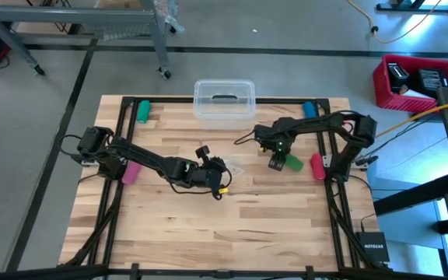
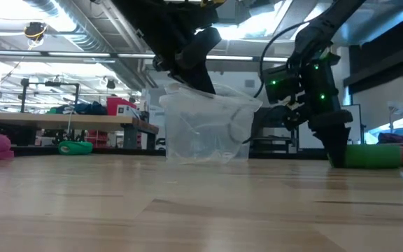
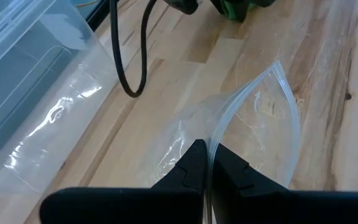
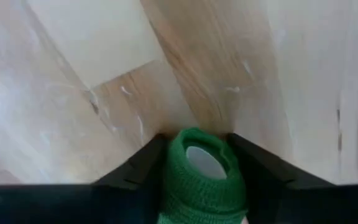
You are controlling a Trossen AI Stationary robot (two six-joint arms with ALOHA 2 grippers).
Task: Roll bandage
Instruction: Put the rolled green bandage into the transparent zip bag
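Bandage (image 4: pixel 202 171) appears already rolled; right hand (image 4: pixel 197 163) grasping it on desk (image 1: pixel 208 225); left hand (image 3: pixel 207 177) clenched on clear bag (image 3: pixel 260 118).

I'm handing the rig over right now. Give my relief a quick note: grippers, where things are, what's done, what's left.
Left gripper: shut on the edge of the clear bag, mid-table.
Right gripper: down at the table's right, fingers on both sides of a green roll, closing; a firm grip can't be confirmed.
Green roll lies beside a pink roll. Clear bin sits at the far edge. Other rolls: green, blue, pink.
Done: this bandage looks already rolled; no loose strip in view.
Left: probably confirm the grip, then move the roll toward the bag; a guess.
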